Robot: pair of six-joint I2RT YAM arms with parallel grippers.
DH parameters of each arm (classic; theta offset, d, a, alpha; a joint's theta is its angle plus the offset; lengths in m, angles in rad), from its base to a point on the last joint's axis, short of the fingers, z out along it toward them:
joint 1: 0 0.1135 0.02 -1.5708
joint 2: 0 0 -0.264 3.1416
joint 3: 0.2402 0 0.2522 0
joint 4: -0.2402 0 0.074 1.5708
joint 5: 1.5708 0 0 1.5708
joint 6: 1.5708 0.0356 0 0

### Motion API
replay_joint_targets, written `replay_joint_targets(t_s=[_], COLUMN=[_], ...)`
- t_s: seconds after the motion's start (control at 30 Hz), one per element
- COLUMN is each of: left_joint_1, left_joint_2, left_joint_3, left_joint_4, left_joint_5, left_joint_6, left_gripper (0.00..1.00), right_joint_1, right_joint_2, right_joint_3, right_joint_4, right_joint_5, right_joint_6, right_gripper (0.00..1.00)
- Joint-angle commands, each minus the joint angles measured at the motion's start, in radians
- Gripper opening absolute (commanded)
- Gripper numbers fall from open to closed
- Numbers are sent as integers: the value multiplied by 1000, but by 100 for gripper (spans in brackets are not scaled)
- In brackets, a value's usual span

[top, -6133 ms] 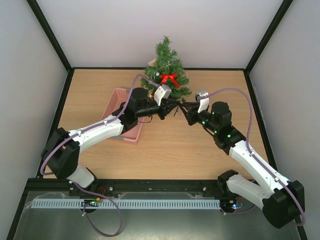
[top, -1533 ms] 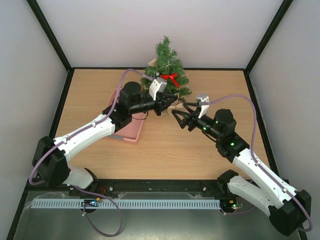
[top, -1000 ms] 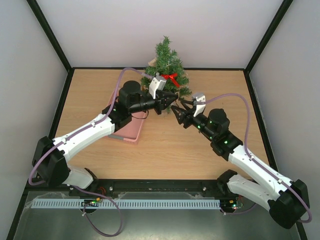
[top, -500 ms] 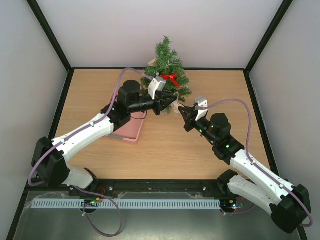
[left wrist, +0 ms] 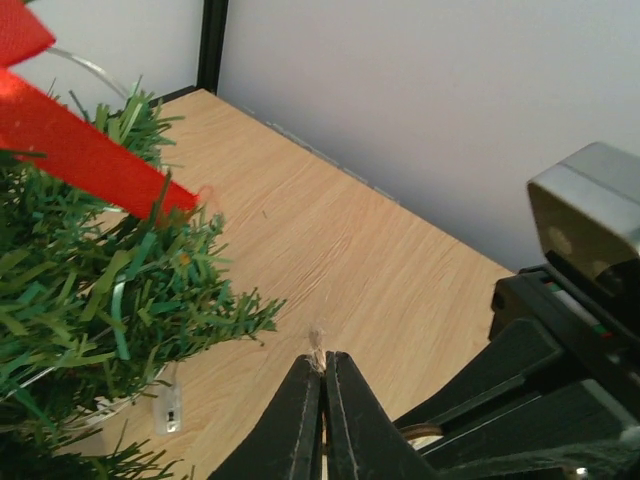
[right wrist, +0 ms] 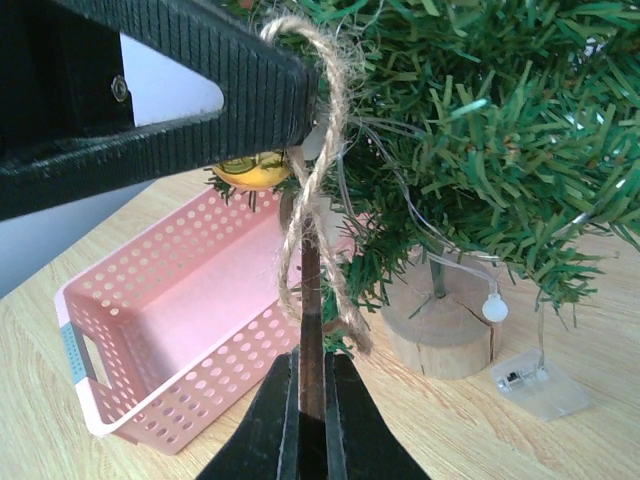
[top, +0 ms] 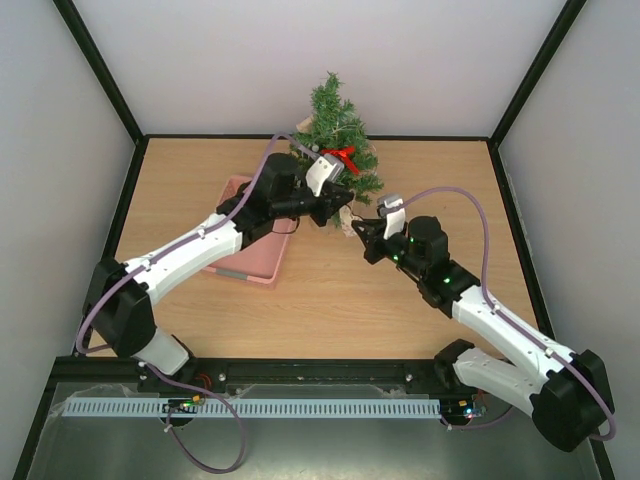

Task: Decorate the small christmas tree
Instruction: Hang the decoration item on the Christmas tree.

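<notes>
1. My left end effector [top: 346,201] is pinched fully together on the upper end of a twine loop [right wrist: 315,200]. A frayed tip pokes out above its closed fingertips in the left wrist view. A gold ornament [right wrist: 250,172] sits just behind that finger; I cannot tell whether it hangs from this twine.
2. My right end effector [right wrist: 312,368] is closed as well and grips a thin, flat brown piece at the lower end of the same loop.
3. The small christmas tree [top: 335,130] stands at the upper centre of the top view, at the far edge of the counter [top: 330,310]. Both end effectors are just in front of its lower branches, and the pink basket [top: 250,268] lies to its left in the frame.
4. My left grip holds only a thin strand. If my arms draw apart, I judge the twine could slip out of that pinch or fray.
5. The loop lies against the needles, close to the thin light wire. Spreading or lifting it could hook that wire and drag the bulb [right wrist: 492,308] and battery box [right wrist: 530,385].
6. The tree looks light on its wooden base [right wrist: 440,335]. Pushing the loop onto a branch could tilt it or knock the red bow [top: 340,155].
7. If either pinch lets go before a branch is inside the loop, the decoration would likely drop to the counter.
</notes>
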Motion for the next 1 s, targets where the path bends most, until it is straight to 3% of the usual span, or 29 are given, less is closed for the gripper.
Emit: replay_joint_targets(t_s=[0.0, 0.97], left_joint_1=[5, 5], left_joint_2=[27, 113], left_joint_3=[42, 106], left_joint_4=[-14, -26], left_joint_5=[-26, -106], left_joint_6=[36, 56], left_gripper=[4, 8], right_joint_1=[-24, -88], right_joint_2=[11, 30], right_joint_3=[12, -13], right_joint_4=[-8, 40], right_joint_5=[-12, -20], right_joint_6=[39, 113], right_gripper=[2, 2])
